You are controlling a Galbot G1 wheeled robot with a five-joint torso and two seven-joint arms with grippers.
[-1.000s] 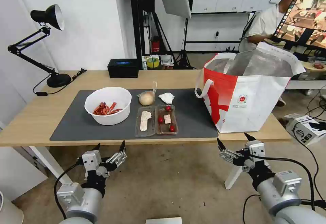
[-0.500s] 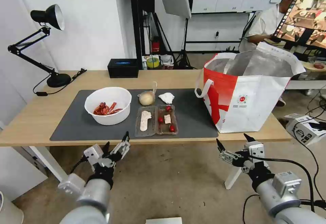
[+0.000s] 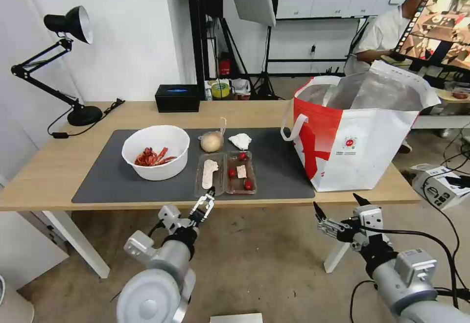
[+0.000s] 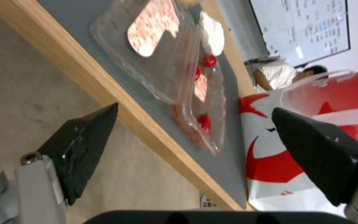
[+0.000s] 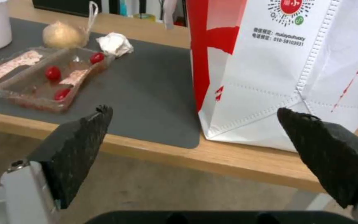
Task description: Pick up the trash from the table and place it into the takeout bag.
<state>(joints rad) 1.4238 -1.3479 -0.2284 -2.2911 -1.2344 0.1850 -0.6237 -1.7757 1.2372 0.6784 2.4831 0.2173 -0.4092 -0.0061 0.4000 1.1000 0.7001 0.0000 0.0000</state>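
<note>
Trash sits on the grey mat on the tabletop. The bowl with red shells is on the left part of the mat. The clear tray lies flat just right of the bowl, near the front edge, with small red bits and pale scraps in it. The tan lump is just behind the tray, and the tissue is just right of the lump. The bag stands upright at the right end of the tabletop, with its top wide open and its near left corner just right of the mat.

The left end effector is at the front edge of the tabletop, right below the tray's near edge. Its two fingers are spread apart and hold nothing. The right end effector hangs just in front of the front edge of the tabletop, in front of the bag. Its fingers are spread wide and hold nothing.
</note>
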